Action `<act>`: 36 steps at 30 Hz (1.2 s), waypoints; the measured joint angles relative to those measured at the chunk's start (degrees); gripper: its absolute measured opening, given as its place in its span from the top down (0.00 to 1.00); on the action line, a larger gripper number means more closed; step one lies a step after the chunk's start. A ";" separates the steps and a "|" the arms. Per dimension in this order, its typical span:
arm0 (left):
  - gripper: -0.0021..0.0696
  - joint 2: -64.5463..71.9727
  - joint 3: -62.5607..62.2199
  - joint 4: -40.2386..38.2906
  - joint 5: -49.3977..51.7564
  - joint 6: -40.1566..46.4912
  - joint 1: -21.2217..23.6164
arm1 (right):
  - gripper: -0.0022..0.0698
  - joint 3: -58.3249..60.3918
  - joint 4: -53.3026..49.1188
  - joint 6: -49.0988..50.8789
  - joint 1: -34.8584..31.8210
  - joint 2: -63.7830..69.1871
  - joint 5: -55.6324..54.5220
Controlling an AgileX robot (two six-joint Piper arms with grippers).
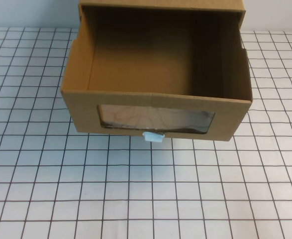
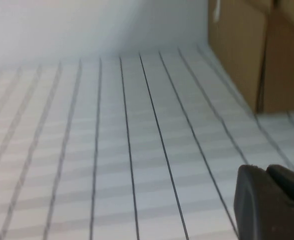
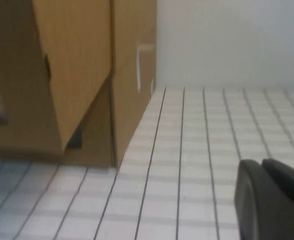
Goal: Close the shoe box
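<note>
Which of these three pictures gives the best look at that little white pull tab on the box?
The high view: the white pull tab sits plainly below the window of the open shoe box. Both wrist views show only the box's cardboard sides, no tab, plus a corner of the left claw and right claw.

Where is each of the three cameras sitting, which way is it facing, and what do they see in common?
High view: raised on the robot's side, looking down at the open shoe box on the grid table; no arm shows.
Left wrist view: low over the table, facing the box's side; the left gripper shows at the edge.
Right wrist view: low on the opposite side, facing the box; the right gripper shows at the edge.
Shared: all three see the shoe box and grid table.
</note>
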 joint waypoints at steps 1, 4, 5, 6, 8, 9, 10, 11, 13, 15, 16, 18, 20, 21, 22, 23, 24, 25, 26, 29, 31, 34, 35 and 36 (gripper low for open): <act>0.97 0.00 0.00 0.00 -2.63 0.00 0.00 | 0.99 -0.01 0.25 0.00 0.00 0.00 -3.92; 0.97 0.00 0.00 0.00 -11.55 -0.12 0.00 | 0.99 -0.01 0.53 0.00 0.00 0.00 -16.46; 0.97 0.00 0.00 0.00 -15.13 -0.12 0.00 | 0.99 -0.01 0.67 0.00 0.00 0.00 -21.24; 0.97 0.00 0.00 -0.12 -18.75 -0.23 0.00 | 0.99 -0.01 0.76 0.00 0.00 0.00 -25.93; 0.97 0.00 0.00 -0.21 -24.94 -0.37 0.00 | 0.99 -0.01 0.92 0.00 0.00 0.00 -33.54; 0.97 0.00 0.00 -0.35 -27.92 -0.45 0.00 | 0.99 -0.01 1.06 0.00 0.00 0.00 -37.04; 0.97 0.00 0.00 -0.34 -30.33 -0.45 0.00 | 0.99 -0.01 1.20 0.00 0.00 0.00 -40.03; 0.97 0.00 0.00 -0.34 -31.78 -0.49 0.00 | 0.99 -0.01 1.19 0.00 0.00 -0.09 -42.03; 0.97 0.00 0.00 -0.45 -33.62 -0.58 0.00 | 0.99 -0.01 1.19 0.00 0.00 -0.22 -45.62; 0.97 0.00 0.00 -0.45 -33.92 -0.58 0.00 | 0.99 -0.01 1.33 0.00 0.00 -0.34 -47.38; 0.97 0.00 0.00 -0.45 -33.92 -0.58 0.00 | 0.99 -0.01 1.50 0.00 0.00 -0.34 -48.11; 0.97 0.00 0.00 -0.62 -34.76 -0.72 0.00 | 0.99 -0.01 1.64 0.75 0.00 -0.34 -50.11; 0.97 0.00 0.00 -1.00 -37.76 -3.62 0.00 | 0.99 -0.01 1.01 3.28 0.00 -0.34 -52.85; 0.97 0.00 0.00 -1.12 -40.73 -6.57 0.00 | 0.99 -0.01 -0.13 5.20 0.00 -0.34 -54.30; 0.97 0.00 0.00 -1.27 -44.67 -10.02 0.00 | 0.99 -0.22 -1.98 6.96 0.00 -0.34 -55.25; 0.97 0.00 0.00 -1.27 -49.45 -12.75 0.00 | 0.99 -0.85 -4.02 8.08 0.00 -0.34 -55.47; 0.97 0.00 0.00 -1.37 -54.66 -15.60 0.00 | 0.99 -2.22 -7.09 9.02 0.00 -0.34 -55.59; 0.97 0.00 0.00 -1.50 -59.48 -17.54 0.00 | 0.99 -4.23 -10.59 9.71 0.00 -0.34 -55.45; 0.97 0.00 -0.68 -1.69 -62.49 -18.54 0.00 | 0.99 -6.28 -13.59 10.27 0.00 -0.34 -54.97; 0.97 -0.13 -6.20 -2.81 -66.40 -20.26 0.00 | 0.99 -16.43 -24.27 13.61 0.00 -0.34 -51.59; 0.97 -0.13 -12.78 -2.80 -63.80 -20.48 0.00 | 0.99 -24.39 -29.88 16.97 0.00 -0.20 -48.47; 0.97 -0.13 -23.42 -2.80 -53.93 -19.79 0.00 | 0.99 -35.79 -33.75 20.49 0.00 2.80 -44.25; 0.97 -0.22 -27.16 -2.80 -49.92 -19.00 0.00 | 0.99 -38.91 -34.12 21.13 0.00 4.59 -42.34; 0.97 0.08 -30.77 -2.80 -46.39 -17.30 0.00 | 0.99 -42.70 -34.38 21.65 0.00 6.65 -39.96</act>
